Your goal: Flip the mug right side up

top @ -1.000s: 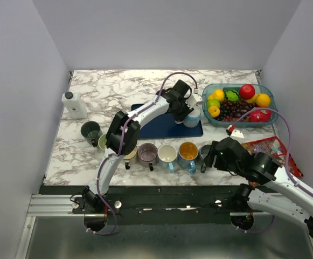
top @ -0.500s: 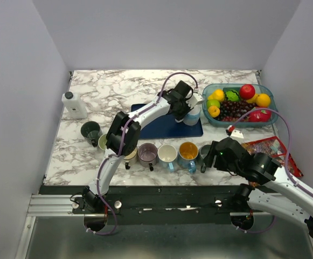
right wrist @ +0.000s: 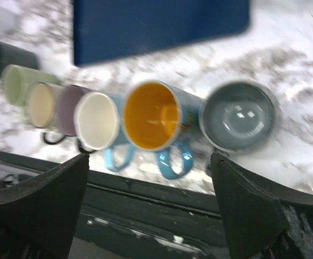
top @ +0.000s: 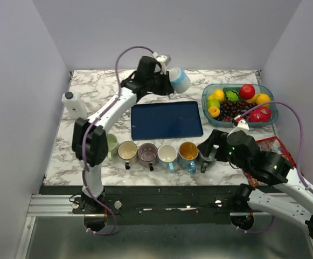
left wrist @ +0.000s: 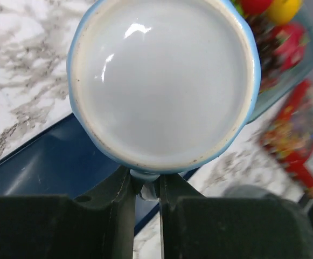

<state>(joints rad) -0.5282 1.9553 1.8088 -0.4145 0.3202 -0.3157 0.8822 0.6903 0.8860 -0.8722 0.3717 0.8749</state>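
Note:
The light blue mug (top: 179, 80) hangs in the air over the back of the table, tipped on its side. My left gripper (top: 168, 81) is shut on its handle. In the left wrist view the mug's white base (left wrist: 164, 81) faces the camera, and the handle is pinched in my left gripper (left wrist: 145, 191). My right gripper (top: 207, 152) stands wide open high over the front row of mugs, near the grey mug (top: 204, 152). In the right wrist view nothing sits within my right gripper (right wrist: 151, 210).
A blue mat (top: 167, 120) lies mid-table. Several upright mugs line the front edge, among them an orange-lined one (right wrist: 151, 116), a white one (right wrist: 97, 121) and the grey one (right wrist: 240, 116). A fruit bowl (top: 265, 116) stands back right, a white bottle (top: 74, 104) left, a red bag (top: 269, 148) right.
The left arm has lifted the mug off the right end of the blue mat, up and toward the back. The right gripper has opened wider and shifted slightly.

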